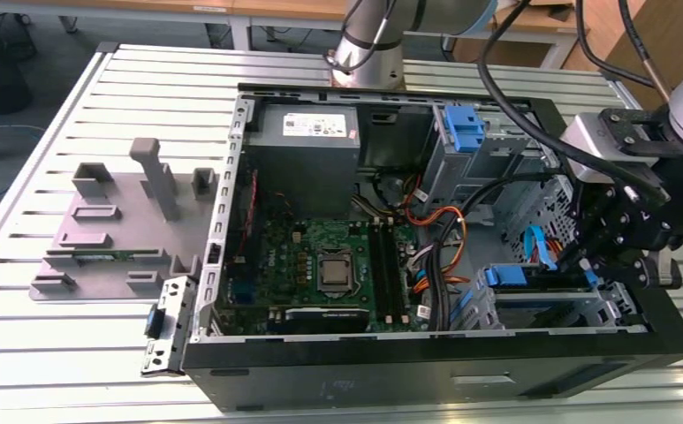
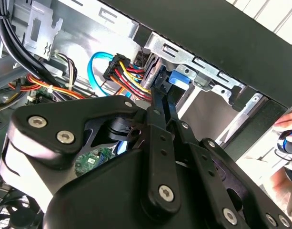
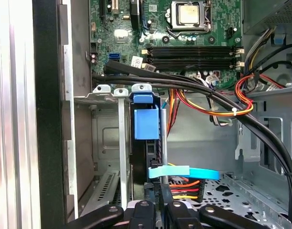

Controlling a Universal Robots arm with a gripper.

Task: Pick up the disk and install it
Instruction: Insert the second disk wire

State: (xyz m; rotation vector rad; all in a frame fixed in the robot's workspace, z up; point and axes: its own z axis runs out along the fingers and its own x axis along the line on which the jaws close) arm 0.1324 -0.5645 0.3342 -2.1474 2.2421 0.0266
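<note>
Cables (image 3: 217,107) crowd the drive cage (image 1: 559,305), where my gripper (image 1: 588,265) presses against the disk's end with closed fingers. I judge a snagged wire could jam it.

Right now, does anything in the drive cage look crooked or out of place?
Nothing stands out. The disk sits straight in the cage slot, blue rail facing out, with the pincer at it. Cables run loosely past but none crosses the slot.

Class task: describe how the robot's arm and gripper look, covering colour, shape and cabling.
The arm is a silver-grey tube with rounded grey joints; thick black cables loop alongside it. The gripper is matte black, built from flat jointed links fastened with round silver screws.
</note>
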